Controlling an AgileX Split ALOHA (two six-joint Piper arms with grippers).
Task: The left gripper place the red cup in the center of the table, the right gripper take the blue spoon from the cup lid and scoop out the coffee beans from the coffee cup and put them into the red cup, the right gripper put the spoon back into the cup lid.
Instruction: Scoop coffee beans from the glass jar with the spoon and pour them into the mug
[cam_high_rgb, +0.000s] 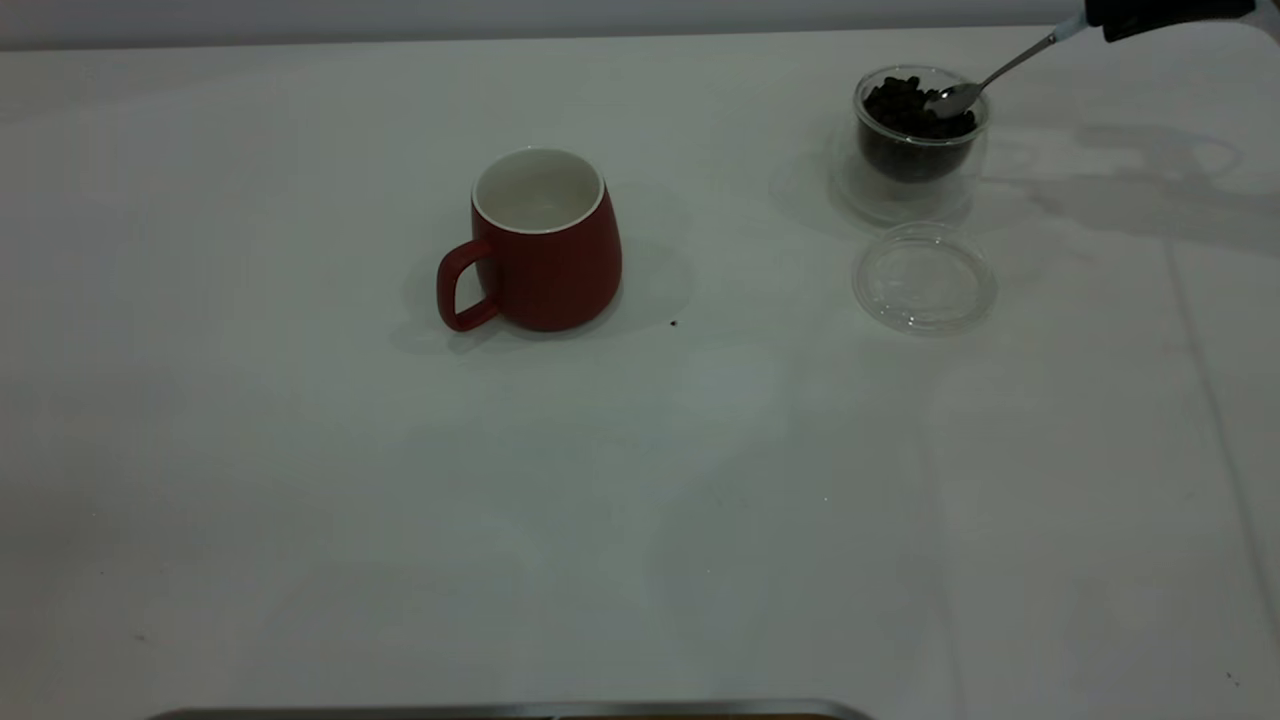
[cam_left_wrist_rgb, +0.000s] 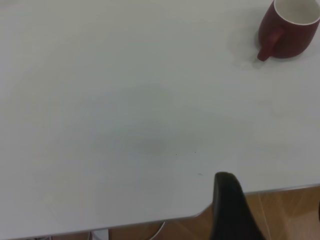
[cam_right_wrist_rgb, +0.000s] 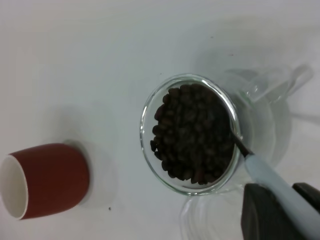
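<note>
spoon (cam_high_rgb: 985, 82): bowl dipped into beans at coffee cup (cam_high_rgb: 918, 125) rim, handle slants up and away from the red cup
right claw (cam_right_wrist_rgb: 280, 205): clamped on spoon handle
red cup (cam_high_rgb: 545, 240): mid-tabletop, well apart from coffee cup, mouth up, empty
cup lid (cam_high_rgb: 923, 277): just beside coffee cup
left claw: pulled back, red cup far off, grip cannot tell

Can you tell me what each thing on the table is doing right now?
Red cup: upright, empty, nobody holding it.
Glass cup: upright, open, full of coffee beans.
Lid: flat on the table, nothing on it.
Spoon: held by the right gripper, tip in the beans.
Left gripper: away from the red cup, holding nothing.
</note>
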